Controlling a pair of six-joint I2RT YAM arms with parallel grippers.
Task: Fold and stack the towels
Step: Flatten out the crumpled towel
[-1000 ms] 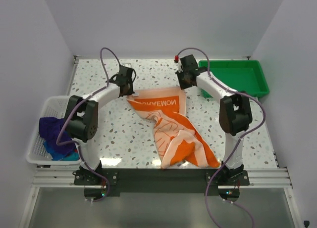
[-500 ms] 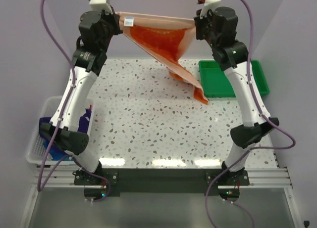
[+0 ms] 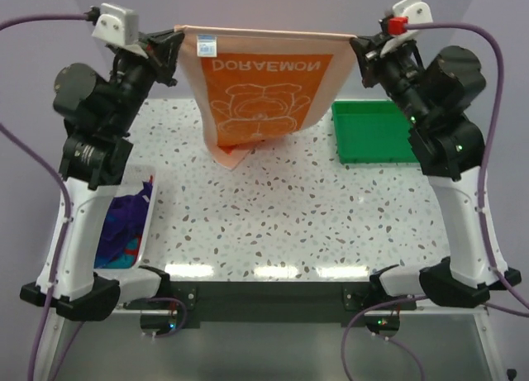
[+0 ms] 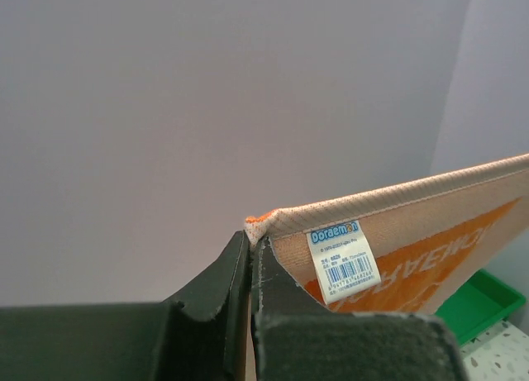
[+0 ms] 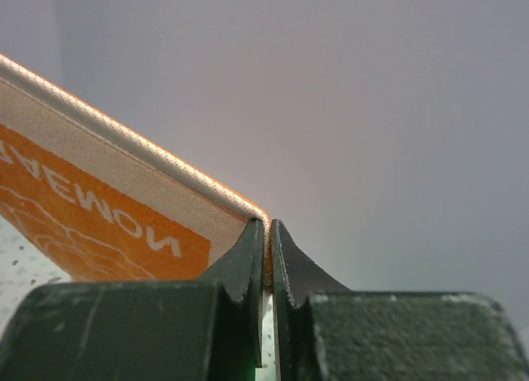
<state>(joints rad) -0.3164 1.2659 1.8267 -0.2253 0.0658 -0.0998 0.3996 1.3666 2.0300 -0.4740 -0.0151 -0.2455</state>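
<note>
L gripper & R gripper are both raised high at 12 o'clock in the top view. Each is pinched tight on one top corner of the orange-and-white towel. The towel hangs spread betw. them, top edge taut & level, "DORAEMON" print reading mirrored, lower part sagging to a point toward 7 o'clock over the speckled table. A white label sits just beside the L jaws. Green tray at 2 o'clock. White basket at 8 o'clock holds a purple towel w/ a blue towel at its near side.
</note>
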